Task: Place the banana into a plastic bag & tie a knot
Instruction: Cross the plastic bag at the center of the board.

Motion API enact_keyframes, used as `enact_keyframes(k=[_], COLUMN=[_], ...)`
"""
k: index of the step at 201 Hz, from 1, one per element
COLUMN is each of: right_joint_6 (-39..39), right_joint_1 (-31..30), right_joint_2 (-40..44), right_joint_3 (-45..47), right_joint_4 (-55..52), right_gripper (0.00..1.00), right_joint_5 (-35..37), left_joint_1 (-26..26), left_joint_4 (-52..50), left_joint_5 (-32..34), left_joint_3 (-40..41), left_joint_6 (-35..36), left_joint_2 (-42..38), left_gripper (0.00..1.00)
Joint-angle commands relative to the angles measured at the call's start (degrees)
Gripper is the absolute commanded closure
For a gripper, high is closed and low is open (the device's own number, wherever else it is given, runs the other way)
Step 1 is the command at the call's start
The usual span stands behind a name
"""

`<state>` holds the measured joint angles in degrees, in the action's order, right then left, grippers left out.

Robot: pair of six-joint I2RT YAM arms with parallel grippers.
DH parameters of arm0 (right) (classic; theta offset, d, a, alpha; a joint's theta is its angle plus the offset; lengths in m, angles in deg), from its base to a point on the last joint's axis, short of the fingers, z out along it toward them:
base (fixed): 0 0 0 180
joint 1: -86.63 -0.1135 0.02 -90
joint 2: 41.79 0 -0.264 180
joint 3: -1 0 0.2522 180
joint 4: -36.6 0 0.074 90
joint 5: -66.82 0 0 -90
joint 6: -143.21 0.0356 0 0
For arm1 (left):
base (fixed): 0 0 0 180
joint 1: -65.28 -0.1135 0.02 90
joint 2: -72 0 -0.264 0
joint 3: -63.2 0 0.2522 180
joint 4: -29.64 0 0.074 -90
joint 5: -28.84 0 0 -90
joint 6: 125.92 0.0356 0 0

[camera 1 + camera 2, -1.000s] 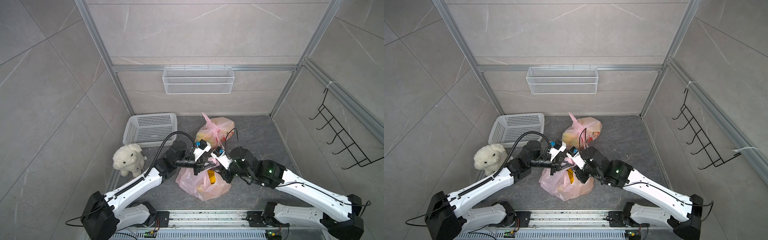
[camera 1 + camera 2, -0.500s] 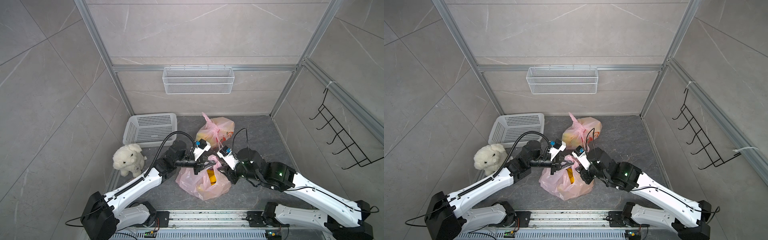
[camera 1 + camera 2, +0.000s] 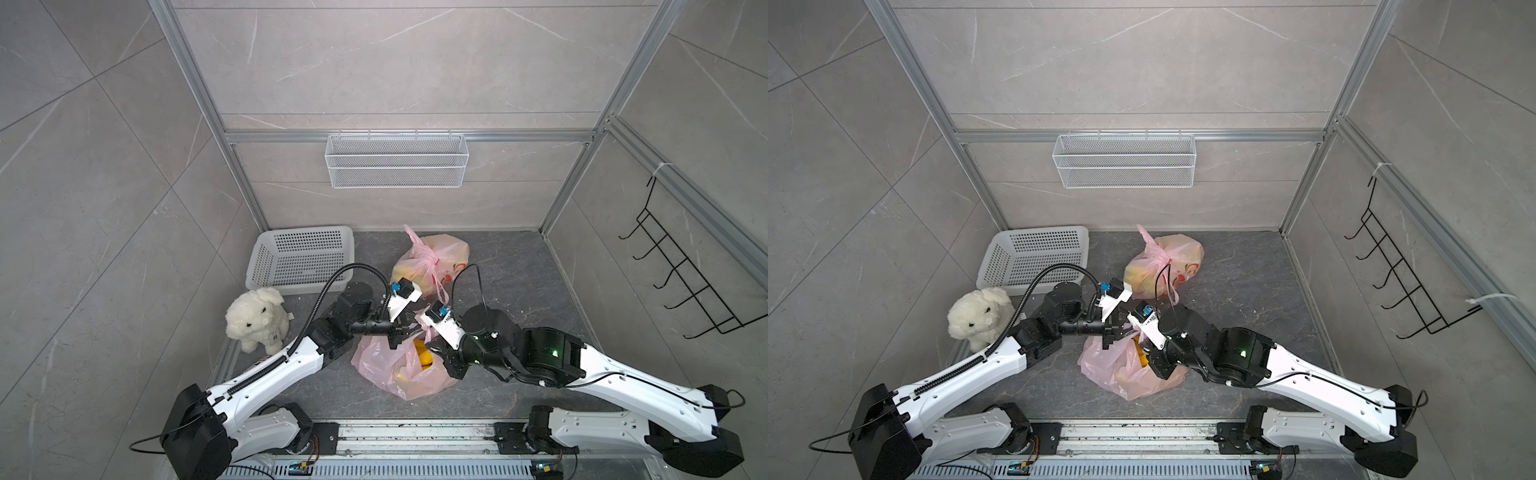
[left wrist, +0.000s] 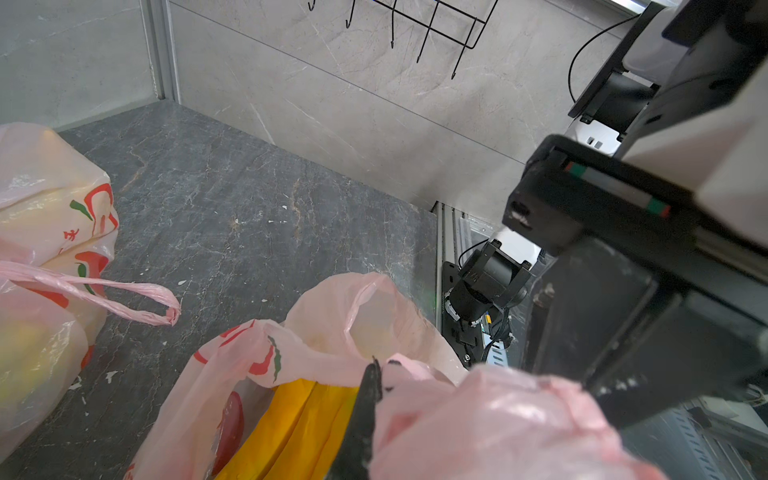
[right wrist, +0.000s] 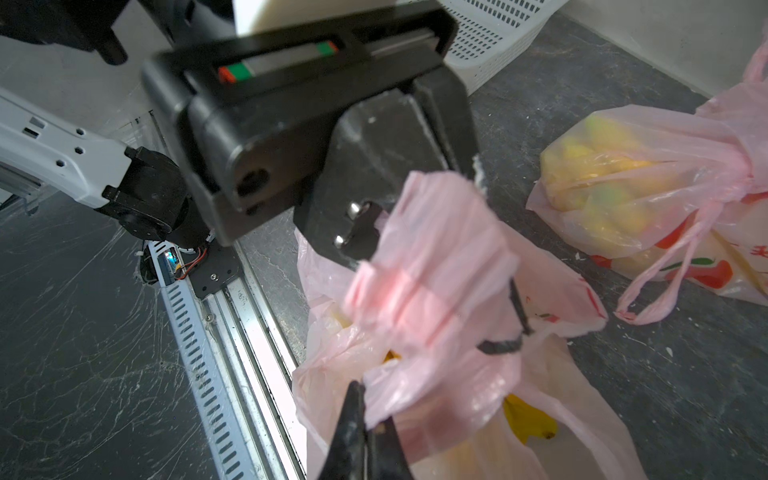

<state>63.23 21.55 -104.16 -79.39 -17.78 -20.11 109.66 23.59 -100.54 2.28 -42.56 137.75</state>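
An open pink plastic bag [image 3: 386,368] [image 3: 1121,372] lies at the front middle of the floor. The yellow banana [image 3: 424,359] [image 4: 299,424] [image 5: 530,419] sits inside it, partly veiled by plastic. In both top views my two grippers meet just above the bag's mouth. My left gripper [image 3: 409,329] [image 4: 376,372] is shut on a bunched bag handle [image 4: 478,411]. My right gripper [image 3: 432,345] [image 5: 368,409] is shut on a gathered fold of the bag's rim [image 5: 428,291], which stretches up to the left gripper's fingers [image 5: 357,232].
A second pink bag [image 3: 432,262], knotted and full of fruit, lies behind. A white basket [image 3: 303,257] stands at the back left with a plush dog [image 3: 255,318] in front of it. A wire shelf [image 3: 395,160] and hook rack [image 3: 685,282] hang on the walls. A metal rail [image 3: 415,432] runs along the front.
My right gripper's jaws have closed on the bag's plastic beside the left gripper. The left arm has held still with its handle.
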Motion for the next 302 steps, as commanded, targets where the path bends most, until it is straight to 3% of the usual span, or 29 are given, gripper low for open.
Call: enact_keyframes(k=[1, 46, 76, 155, 259, 302], right_joint_6=[2.7, 4.4, 5.6, 7.8, 9.0, 7.4], right_joint_1=[-0.6, -0.1, 1.9, 3.6, 3.6, 0.4], right_joint_2=[-1.7, -2.0, 0.4, 3.7, 1.2, 1.8], right_joint_3=[1.3, 3.4, 4.8, 7.9, 7.7, 9.0], right_joint_4=[2.7, 8.6, 9.4, 8.7, 10.7, 13.9], right_gripper=[1.00, 1.00, 1.00, 1.00, 1.00, 1.00], right_joint_5=[2.5, 8.8, 10.4, 8.6, 5.5, 4.0], left_joint_1=[-0.1, -0.1, -0.1, -0.1, 0.1, 0.0], left_joint_4=[2.2, 1.3, 0.8, 1.8, 3.2, 3.0], left_joint_5=[-0.5, -5.8, -6.0, -6.1, -8.0, -5.7], left_joint_3=[-0.2, -0.1, 0.7, 0.5, 0.7, -0.1], left_joint_6=[-0.4, -0.7, -0.7, -1.0, -2.3, -2.8], left_joint_2=[-1.8, -2.1, -3.1, -2.6, -1.5, 0.0], left_gripper=[1.00, 1.00, 0.99, 0.95, 0.75, 0.78])
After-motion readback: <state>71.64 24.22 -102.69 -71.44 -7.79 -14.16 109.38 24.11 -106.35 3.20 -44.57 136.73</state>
